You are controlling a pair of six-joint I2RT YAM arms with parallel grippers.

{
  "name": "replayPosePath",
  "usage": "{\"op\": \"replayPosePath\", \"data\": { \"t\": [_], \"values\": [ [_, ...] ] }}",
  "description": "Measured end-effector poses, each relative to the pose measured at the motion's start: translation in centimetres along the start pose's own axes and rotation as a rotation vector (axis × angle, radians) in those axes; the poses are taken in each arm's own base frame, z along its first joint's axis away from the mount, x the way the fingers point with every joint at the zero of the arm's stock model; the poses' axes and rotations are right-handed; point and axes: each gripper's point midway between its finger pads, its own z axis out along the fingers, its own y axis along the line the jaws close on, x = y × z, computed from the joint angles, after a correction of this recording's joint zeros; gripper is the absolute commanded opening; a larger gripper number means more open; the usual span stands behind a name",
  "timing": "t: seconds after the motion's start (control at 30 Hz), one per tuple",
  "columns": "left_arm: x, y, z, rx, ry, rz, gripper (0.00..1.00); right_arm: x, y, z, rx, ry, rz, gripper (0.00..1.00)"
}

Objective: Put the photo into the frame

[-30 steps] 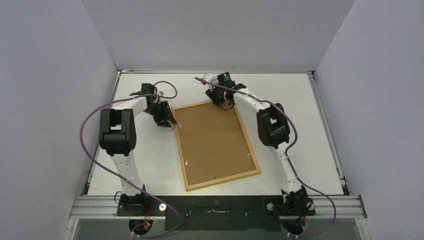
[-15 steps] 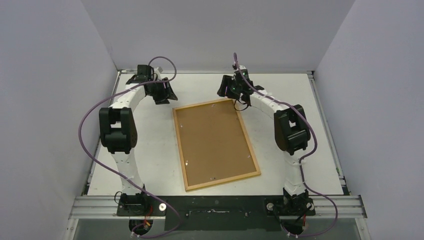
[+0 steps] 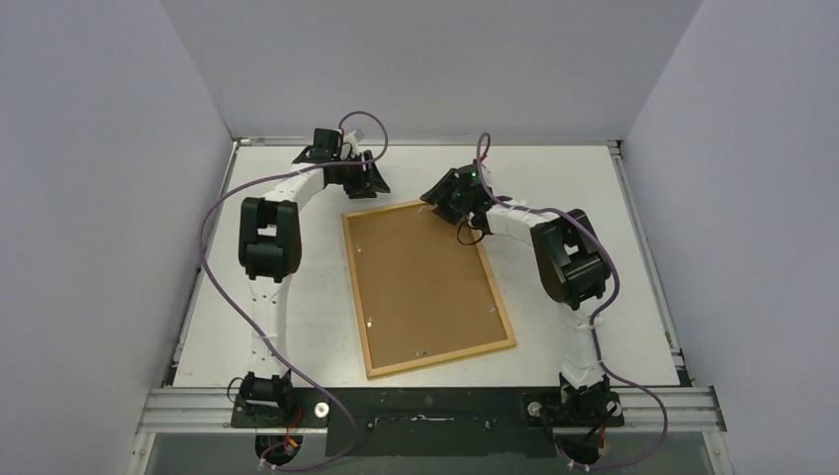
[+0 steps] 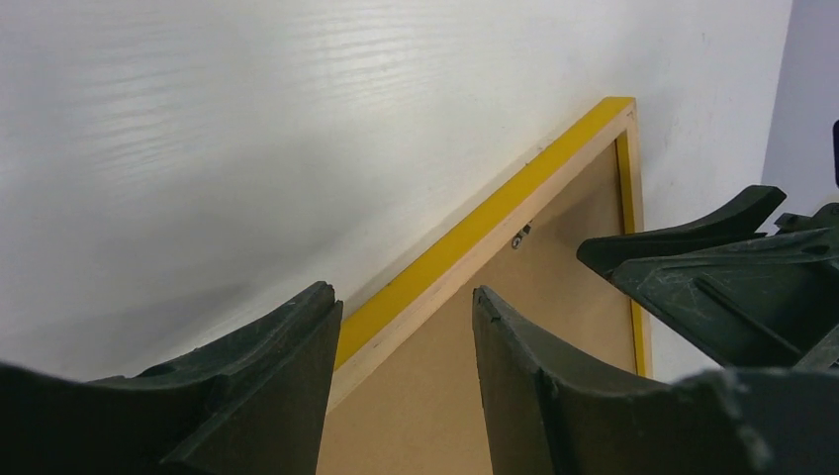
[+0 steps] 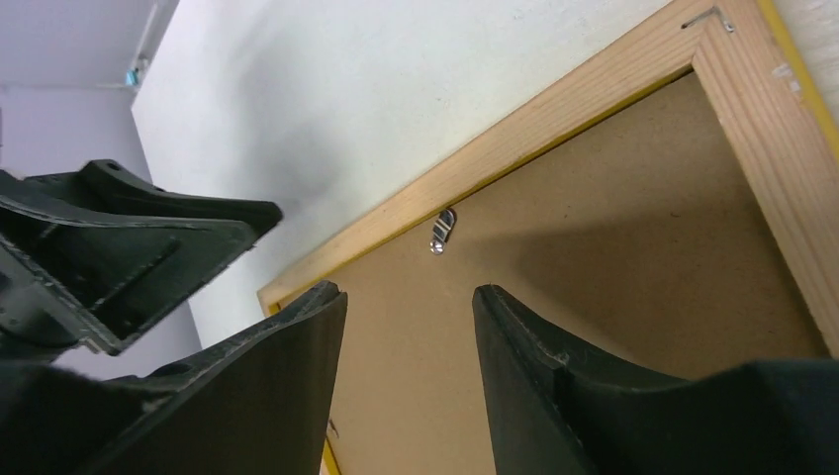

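Note:
The frame (image 3: 442, 358) lies face down on the table, its wood-coloured back up, with the plain brown backing board (image 3: 425, 282) filling it. The photo is hidden. My left gripper (image 3: 369, 184) is open and empty just above the frame's far left corner; in the left wrist view (image 4: 404, 297) its jaws straddle the yellow frame edge (image 4: 465, 237). My right gripper (image 3: 436, 199) is open and empty over the frame's far edge; in the right wrist view (image 5: 408, 292) it hovers above the backing board (image 5: 613, 228) near a metal clip (image 5: 441, 233).
Small metal clips sit round the backing board's edge, one near the front (image 3: 420, 350). The two grippers are close together at the frame's far edge; each shows in the other's wrist view, the right gripper (image 4: 712, 257) and the left gripper (image 5: 129, 247). Grey walls enclose the white table (image 3: 594, 247).
My left gripper has swung from the frame's left side round the far side to its far left corner. My right gripper rose, then came back over the far edge. The frame has not moved.

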Motion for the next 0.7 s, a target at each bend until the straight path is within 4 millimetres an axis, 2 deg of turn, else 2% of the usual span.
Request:
{"op": "replayPosePath", "data": {
  "t": [0.13,0.23,0.33,0.43,0.6,0.7],
  "values": [
    [0.6,-0.7,1.7,0.058,0.03,0.0,0.49,-0.3,0.5,0.3,-0.005,-0.03,0.07,0.49],
    [1.0,-0.6,2.1,0.083,0.045,-0.005,0.46,-0.3,0.3,0.7,-0.001,-0.041,0.102,0.48],
    [1.5,-0.7,2.3,0.119,0.066,-0.008,0.43,0.0,-0.4,1.3,0.014,-0.042,0.126,0.35],
    [1.8,-1.0,2.3,0.153,0.083,0.004,0.43,0.4,-1.1,2.0,0.025,-0.034,0.151,0.3],
    [2.3,-1.7,2.3,0.192,0.097,0.057,0.4,0.4,-1.0,2.3,0.019,-0.038,0.171,0.31],
    [2.4,-1.8,2.4,0.198,0.1,0.077,0.34,0.3,-0.6,2.8,0.008,-0.041,0.169,0.32]
  ]
}}
